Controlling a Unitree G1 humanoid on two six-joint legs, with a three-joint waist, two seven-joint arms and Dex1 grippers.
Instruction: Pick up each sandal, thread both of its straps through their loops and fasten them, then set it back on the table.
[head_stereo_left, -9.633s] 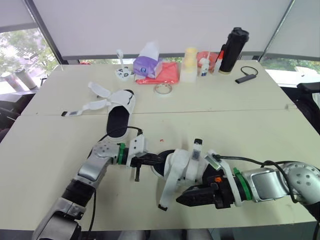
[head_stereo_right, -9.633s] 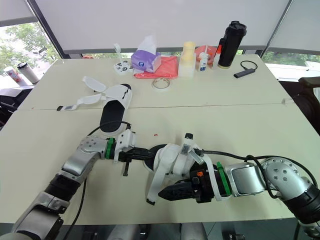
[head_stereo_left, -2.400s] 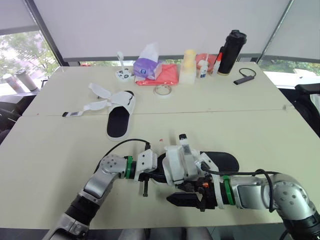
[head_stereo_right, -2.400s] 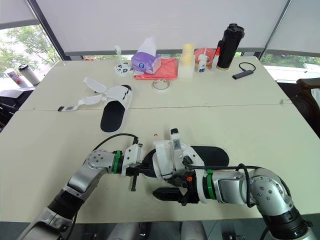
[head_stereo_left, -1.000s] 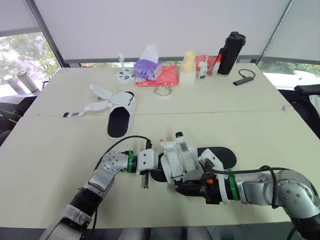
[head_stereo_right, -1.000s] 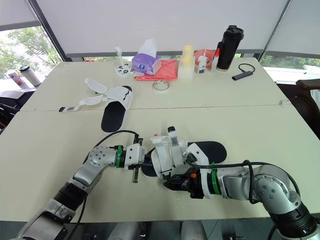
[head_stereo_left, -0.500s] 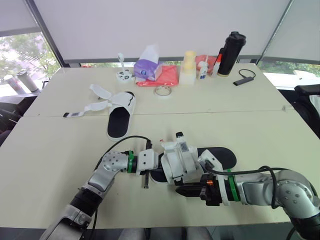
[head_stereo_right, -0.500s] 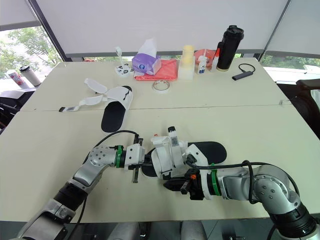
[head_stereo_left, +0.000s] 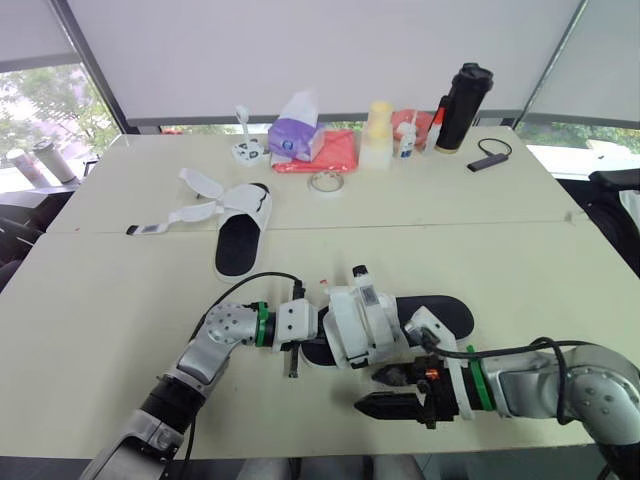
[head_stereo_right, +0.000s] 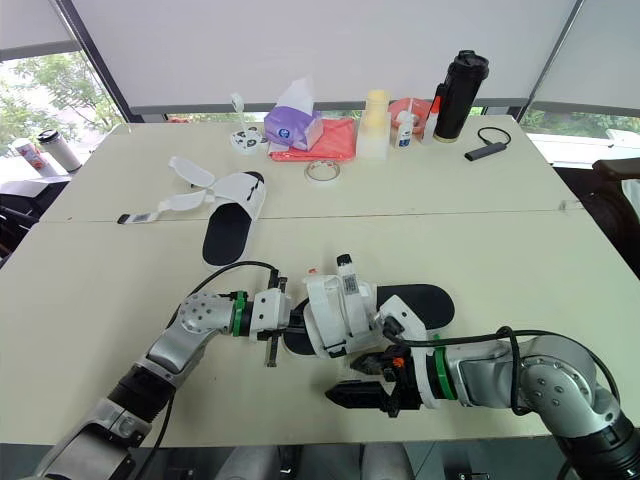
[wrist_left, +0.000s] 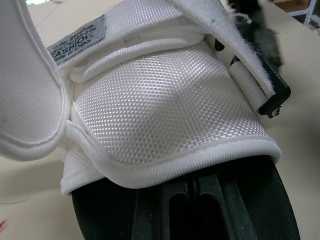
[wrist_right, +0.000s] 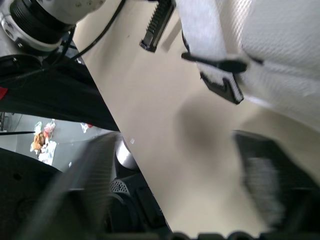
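Keeping the left gripper at the toe end of the near sandal (head_stereo_left: 362, 325), over its black sole, fingers closed and empty, apparently to pin the shoe flat on the table (head_stereo_left: 110, 310) and stop it from sliding under any tug on a strap. Lying directly ahead of those fingers: white mesh upper, both straps (wrist_left: 30, 75) folded across it, one fed through its black loop (wrist_right: 226, 87). Hovering just short of the sandal's near edge with the right gripper (head_stereo_left: 368, 390), fingers spread wide and empty, probably let go to check the fastening or to line up another reach. Judged close to done on this shoe, though impossible to confirm a firm closure on both straps. Waiting well beyond the left gripper, the second sandal (head_stereo_left: 240, 230), flaps splayed open on the table, unfastened and likely next.
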